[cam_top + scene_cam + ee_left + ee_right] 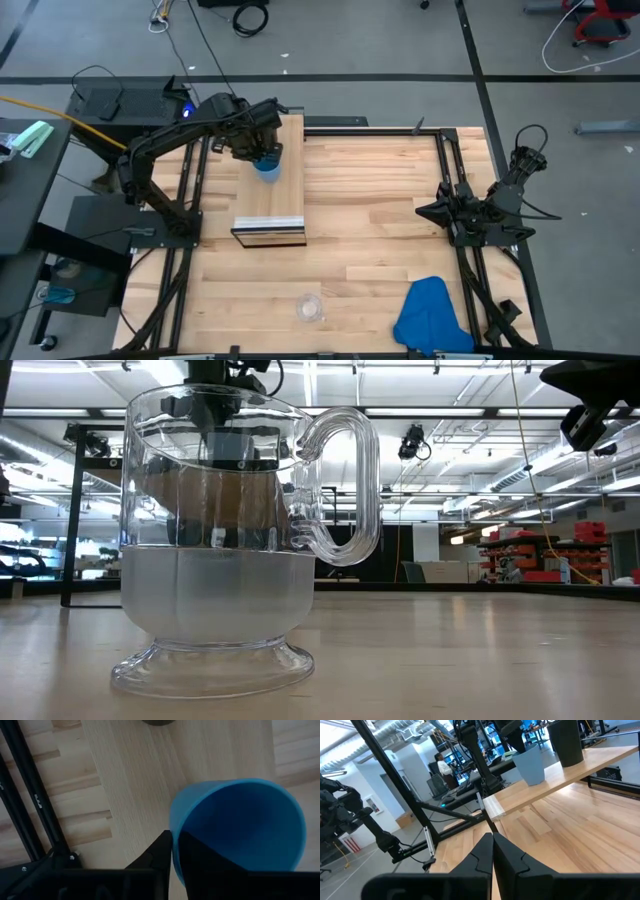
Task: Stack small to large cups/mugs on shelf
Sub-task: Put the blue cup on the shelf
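Note:
The blue cup (268,166) stands upright on the light-wood shelf (272,215), toward the shelf's far end. My left gripper (175,836) comes down on it from above and is shut on its rim. A black cup (567,742) stands on the shelf just beyond the blue cup (530,765); the high view hides it under my left arm. A clear cup (309,307) with a looped handle (345,485) stands on its foot on the table near the front edge. My right gripper (493,845) waits at the table's right side, shut on nothing. My left gripper pinches the blue cup's wall at the rim (175,827), one finger (161,852) outside and one (205,860) inside the cup. The fingers point down from above. The cup stands upright with its base on the shelf.
A blue cloth (430,315) lies crumpled at the table's front right corner. Black frame rails (190,190) run along the table's left and right sides. Bare wood lies between the shelf and my right arm (480,212).

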Tool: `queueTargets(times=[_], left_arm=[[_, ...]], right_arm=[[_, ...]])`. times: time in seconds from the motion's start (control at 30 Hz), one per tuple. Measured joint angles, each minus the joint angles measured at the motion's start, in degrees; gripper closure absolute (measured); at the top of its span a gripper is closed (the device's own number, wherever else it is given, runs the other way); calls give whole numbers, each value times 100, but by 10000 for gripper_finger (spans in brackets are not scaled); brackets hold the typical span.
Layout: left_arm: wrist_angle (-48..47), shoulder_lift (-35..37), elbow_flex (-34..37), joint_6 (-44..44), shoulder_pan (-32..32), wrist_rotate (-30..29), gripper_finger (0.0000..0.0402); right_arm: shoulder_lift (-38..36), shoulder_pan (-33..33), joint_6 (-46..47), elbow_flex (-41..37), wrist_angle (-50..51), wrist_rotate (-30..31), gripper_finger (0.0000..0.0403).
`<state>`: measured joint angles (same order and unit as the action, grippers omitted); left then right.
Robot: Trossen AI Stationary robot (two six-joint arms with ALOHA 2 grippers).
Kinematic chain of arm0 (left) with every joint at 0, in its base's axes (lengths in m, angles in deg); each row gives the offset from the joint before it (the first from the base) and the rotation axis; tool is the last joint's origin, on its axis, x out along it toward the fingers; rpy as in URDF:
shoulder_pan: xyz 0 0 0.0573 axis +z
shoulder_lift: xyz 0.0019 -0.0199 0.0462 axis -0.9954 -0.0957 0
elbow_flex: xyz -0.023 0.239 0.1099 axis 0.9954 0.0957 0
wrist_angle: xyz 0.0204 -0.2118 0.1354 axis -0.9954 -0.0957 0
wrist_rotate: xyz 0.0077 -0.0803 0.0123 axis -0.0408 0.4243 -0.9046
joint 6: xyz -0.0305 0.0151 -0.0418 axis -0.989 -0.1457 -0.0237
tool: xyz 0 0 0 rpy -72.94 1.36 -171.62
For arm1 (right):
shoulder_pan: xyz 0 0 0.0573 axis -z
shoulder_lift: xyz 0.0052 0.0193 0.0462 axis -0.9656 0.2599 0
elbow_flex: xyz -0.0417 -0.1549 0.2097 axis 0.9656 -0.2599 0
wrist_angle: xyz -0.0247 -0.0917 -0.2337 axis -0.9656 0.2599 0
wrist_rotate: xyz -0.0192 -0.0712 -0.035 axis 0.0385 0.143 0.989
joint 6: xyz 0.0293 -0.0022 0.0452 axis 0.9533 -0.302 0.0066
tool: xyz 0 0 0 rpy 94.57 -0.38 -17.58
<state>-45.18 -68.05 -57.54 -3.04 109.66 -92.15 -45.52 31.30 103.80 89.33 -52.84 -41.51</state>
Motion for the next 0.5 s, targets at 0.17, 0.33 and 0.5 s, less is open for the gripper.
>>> queueTargets(times=[0.17,0.33,0.5], left_arm=[[4,0,0,0,0,2,356],[3,0,0,0,2,2,354],[-2,0,0,-2,2,2,354]], right_arm=[[0,2,0,0,0,0,386],[1,2,0,0,-1,2,386],[1,2,0,0,-1,1,386]])
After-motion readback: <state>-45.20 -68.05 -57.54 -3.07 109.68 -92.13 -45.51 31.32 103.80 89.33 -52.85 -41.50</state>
